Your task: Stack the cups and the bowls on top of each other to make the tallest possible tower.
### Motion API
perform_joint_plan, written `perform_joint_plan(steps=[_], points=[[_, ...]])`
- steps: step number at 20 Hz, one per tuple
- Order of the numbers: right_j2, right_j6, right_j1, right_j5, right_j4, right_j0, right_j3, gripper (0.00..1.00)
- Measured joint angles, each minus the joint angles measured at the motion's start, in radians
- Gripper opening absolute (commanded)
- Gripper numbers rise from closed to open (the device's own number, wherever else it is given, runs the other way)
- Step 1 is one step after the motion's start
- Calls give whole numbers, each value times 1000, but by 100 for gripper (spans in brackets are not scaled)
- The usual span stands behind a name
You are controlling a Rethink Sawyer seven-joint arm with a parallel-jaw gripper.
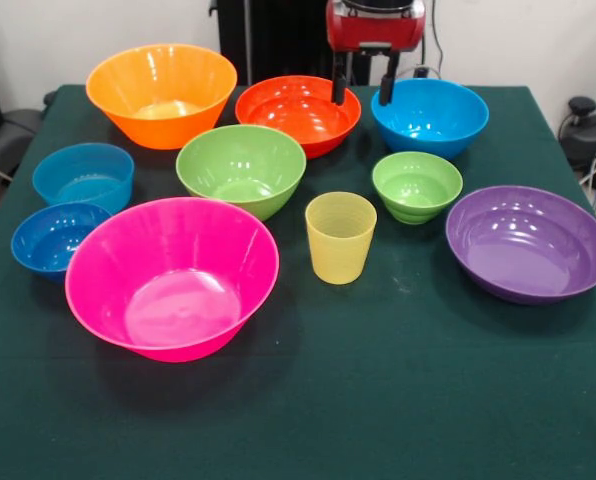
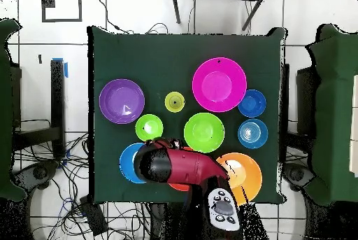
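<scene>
Ten plastic vessels are spread, unstacked, over a dark green tablecloth (image 1: 398, 400).

A large pink bowl (image 1: 172, 277) is seen nearest, an orange bowl (image 1: 161, 94) at the back, a shallow purple bowl (image 1: 528, 243) apart at one side. A medium green bowl (image 1: 241, 169) and small green bowl (image 1: 416, 186) flank the translucent yellow ribbed cup (image 1: 340, 237). The gripper (image 1: 363, 88) hangs open, grasping nothing, between the red-orange bowl (image 1: 298, 113) and a blue bowl (image 1: 429, 117).

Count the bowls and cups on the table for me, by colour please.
Orange bowl: 1
Red-orange bowl: 1
Pink bowl: 1
Purple bowl: 1
Green bowls: 2
Blue bowls: 3
Yellow cup: 1
Total: 10
</scene>
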Motion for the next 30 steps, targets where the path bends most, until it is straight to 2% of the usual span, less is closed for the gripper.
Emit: perform_joint_plan(steps=[7,10,14,19,30], points=[[-32,54,49,-149,3,1,0,100],[-55,111,85,-233,20,2,9,100],[-75,199,119,-298,40,2,27,100],[-97,291,132,-295,46,3,47,100],[-118,325,139,-258,54,18,49,100]])
